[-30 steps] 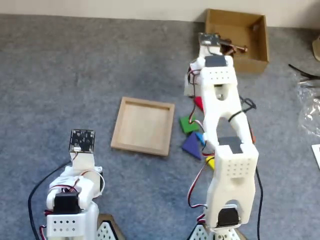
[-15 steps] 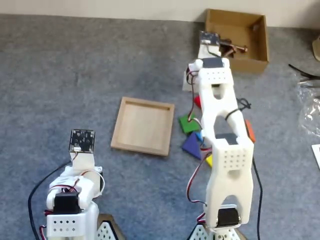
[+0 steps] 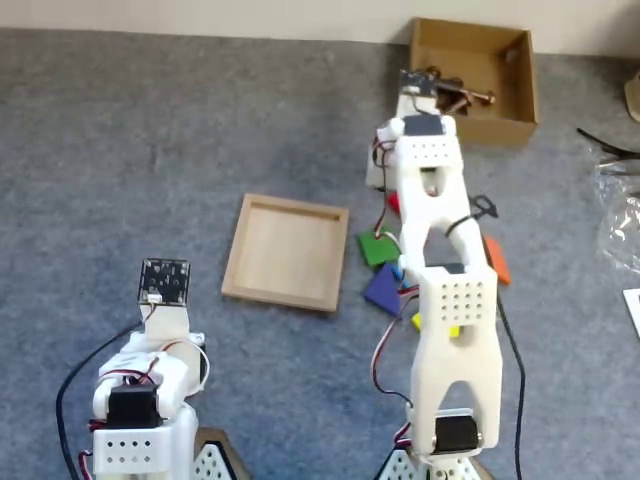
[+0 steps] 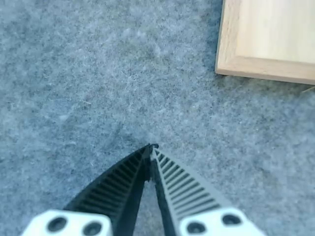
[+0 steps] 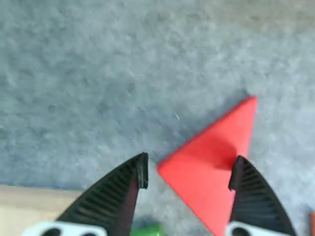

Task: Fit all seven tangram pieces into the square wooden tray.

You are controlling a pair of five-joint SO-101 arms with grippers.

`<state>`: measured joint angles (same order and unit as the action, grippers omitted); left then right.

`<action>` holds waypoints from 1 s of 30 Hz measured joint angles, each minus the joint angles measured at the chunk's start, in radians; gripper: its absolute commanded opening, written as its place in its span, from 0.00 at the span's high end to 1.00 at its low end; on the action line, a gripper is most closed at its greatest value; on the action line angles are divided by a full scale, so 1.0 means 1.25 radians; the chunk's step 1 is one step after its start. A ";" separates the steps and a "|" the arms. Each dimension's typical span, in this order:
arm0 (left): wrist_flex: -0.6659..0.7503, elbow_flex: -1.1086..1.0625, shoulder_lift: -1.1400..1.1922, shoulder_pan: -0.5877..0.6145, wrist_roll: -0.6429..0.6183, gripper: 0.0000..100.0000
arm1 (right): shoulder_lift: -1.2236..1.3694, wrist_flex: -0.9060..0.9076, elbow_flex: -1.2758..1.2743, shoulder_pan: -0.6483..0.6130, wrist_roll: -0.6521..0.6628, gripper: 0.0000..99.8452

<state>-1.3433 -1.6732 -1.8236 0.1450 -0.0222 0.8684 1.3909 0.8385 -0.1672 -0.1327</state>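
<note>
Zero pieces sit in the square wooden tray (image 3: 287, 252). Right pincer (image 5: 189, 172) hangs spread open over the flat red triangle piece (image 5: 209, 164) near the tray; I'd drop straight, straddling both edges before squeezing. Left pincer (image 4: 151, 150) sits clenched, empty.

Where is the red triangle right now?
In the right wrist view, the red triangle lies on the carpet beneath the open right end effector, just beyond the green piece, right of the wooden tray.

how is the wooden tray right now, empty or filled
Empty: the wooden tray has a bare floor; the green piece lies outside it.
</note>
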 measured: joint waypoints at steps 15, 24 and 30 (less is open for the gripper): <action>0.000 0.000 0.000 0.000 0.000 0.99 | 0.000 0.065 0.065 0.002 0.012 0.62; 0.000 0.000 0.000 0.000 0.000 0.99 | 0.087 0.064 0.072 0.001 0.012 0.62; 0.000 0.000 0.000 0.000 0.000 0.99 | 0.124 0.064 0.114 0.001 0.014 0.62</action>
<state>-1.3433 -1.6732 -1.8236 0.1450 -0.0222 1.0234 1.4707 0.9812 -0.1657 -0.1158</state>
